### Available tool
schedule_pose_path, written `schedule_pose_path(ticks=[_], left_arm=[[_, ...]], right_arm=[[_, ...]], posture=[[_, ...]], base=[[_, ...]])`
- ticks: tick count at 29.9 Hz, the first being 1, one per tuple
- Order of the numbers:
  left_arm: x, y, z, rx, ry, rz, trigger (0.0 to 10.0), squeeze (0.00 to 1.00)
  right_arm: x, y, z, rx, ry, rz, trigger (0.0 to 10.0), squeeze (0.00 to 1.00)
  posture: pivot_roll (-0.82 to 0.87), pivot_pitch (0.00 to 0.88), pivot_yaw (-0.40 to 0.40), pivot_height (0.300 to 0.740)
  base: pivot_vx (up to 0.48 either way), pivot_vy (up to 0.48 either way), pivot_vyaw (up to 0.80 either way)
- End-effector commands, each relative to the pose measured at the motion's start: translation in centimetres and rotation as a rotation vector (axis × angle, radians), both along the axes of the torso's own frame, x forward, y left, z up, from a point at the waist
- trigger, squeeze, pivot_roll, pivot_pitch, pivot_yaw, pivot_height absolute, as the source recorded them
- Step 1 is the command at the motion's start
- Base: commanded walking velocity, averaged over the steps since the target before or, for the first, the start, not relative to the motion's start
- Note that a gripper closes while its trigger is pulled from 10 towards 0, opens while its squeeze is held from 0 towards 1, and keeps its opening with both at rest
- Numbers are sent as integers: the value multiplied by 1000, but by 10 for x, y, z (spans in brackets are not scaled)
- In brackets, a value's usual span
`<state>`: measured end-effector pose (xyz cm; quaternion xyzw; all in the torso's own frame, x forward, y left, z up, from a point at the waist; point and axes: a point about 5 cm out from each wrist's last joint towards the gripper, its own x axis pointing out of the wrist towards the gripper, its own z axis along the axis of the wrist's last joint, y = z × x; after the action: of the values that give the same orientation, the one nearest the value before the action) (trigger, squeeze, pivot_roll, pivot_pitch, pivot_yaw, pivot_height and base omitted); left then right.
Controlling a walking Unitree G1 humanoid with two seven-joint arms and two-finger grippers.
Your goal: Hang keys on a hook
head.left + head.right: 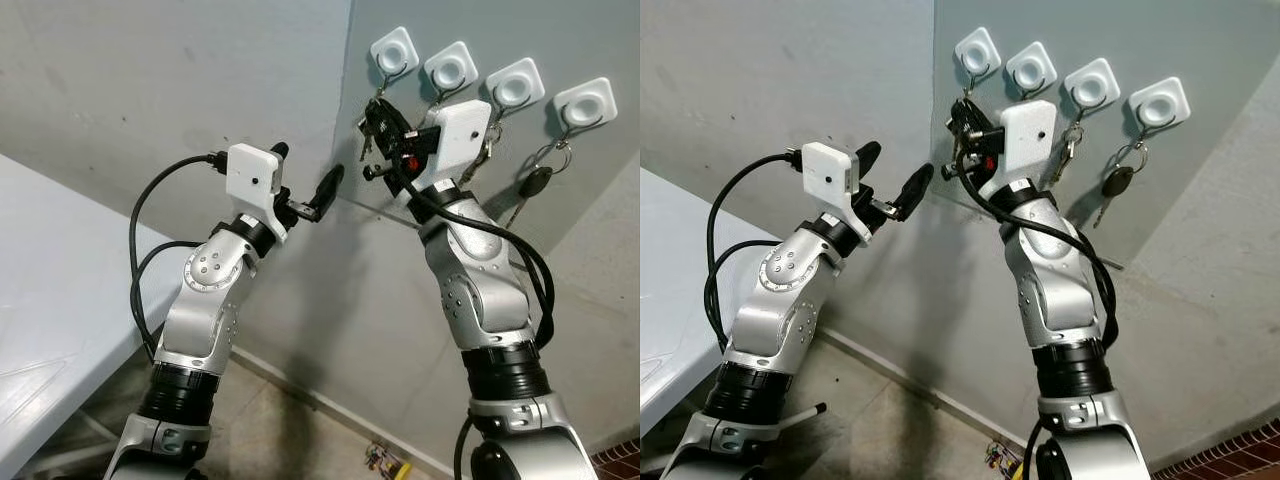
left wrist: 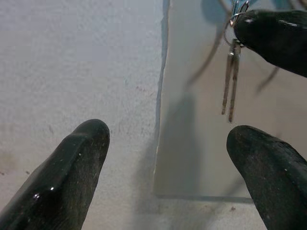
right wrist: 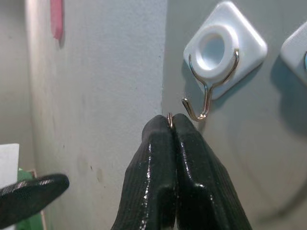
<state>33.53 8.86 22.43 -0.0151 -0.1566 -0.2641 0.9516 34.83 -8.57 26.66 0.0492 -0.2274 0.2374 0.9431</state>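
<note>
the right hand (image 3: 171,125) is pinching the keys (image 1: 378,125) by their ring between closed fingers, just below the leftmost hook (image 3: 204,98) for threading, while the left hand (image 1: 305,190) is hovering open nearby.

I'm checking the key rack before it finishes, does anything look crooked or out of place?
Nothing stands out. The four white hooks sit in an even row on the panel; keys hang straight from the right ones. The right hand holds a key ring beside the empty leftmost hook.
</note>
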Motion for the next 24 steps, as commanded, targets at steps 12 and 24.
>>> schedule_pose_path(ticks=[12,24], left_arm=[[-2,1,4,-8,-6,7,10000,0],[-1,-1,4,-9,-2,0,10000,0]], right_arm=[[-4,-5,11,56,-76,75,10000,0],[-9,-10,7,119,-57,111,10000,0]], posture=[[42,90,-69,740],[29,86,-59,740]], base=[[0,0,0],[0,0,0]])
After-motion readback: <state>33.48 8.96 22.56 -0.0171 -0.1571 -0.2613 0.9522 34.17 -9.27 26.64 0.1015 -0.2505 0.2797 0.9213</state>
